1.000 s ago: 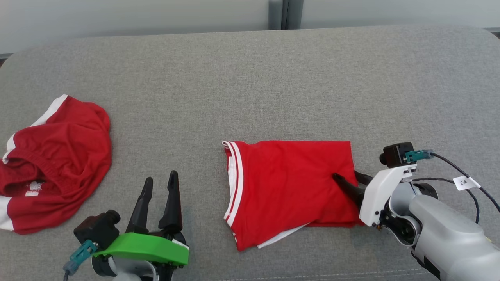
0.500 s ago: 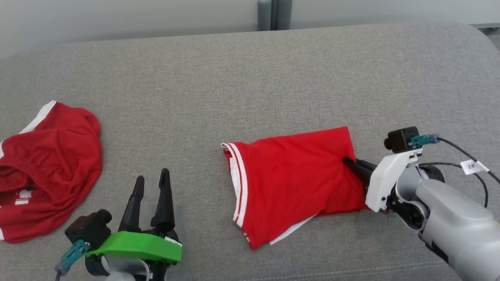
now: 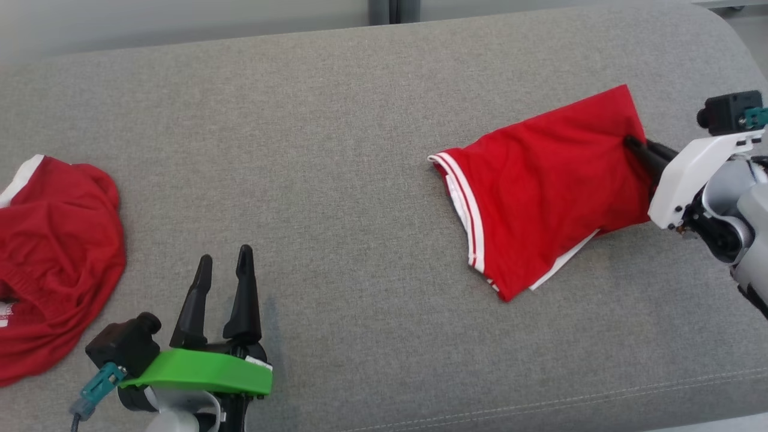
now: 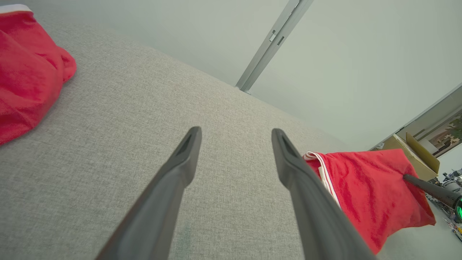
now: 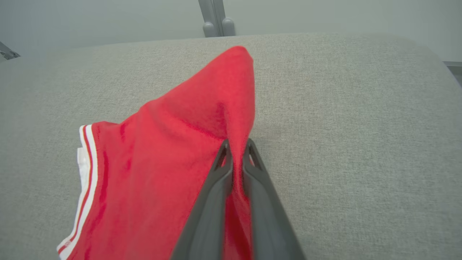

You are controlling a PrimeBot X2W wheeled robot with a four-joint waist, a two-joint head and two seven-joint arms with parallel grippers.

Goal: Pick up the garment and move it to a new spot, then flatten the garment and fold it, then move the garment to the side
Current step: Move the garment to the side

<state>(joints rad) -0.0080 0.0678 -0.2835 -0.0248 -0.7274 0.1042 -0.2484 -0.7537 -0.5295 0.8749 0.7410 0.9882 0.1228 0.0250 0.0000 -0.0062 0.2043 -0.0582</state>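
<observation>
The folded red garment (image 3: 540,198) has slid toward the right end of the grey cushion (image 3: 336,120) and closer to its back edge. Our right gripper (image 3: 636,147) was open a moment ago. Now it is pinched tight on the garment's right edge.

The garment is bright red. It has white stripes down its left edge, and a bit of white peeks out along its front edge. It lies crooked on the cushion.

In the right wrist view we see the cloth squeezed between the two fingers and rising into a peak. In the head view it looks flatter.

Our left gripper (image 3: 225,267) is wide open and holds nothing, near the cushion's front edge. Another crumpled red garment (image 3: 54,258) lies at the cushion's left end.
</observation>
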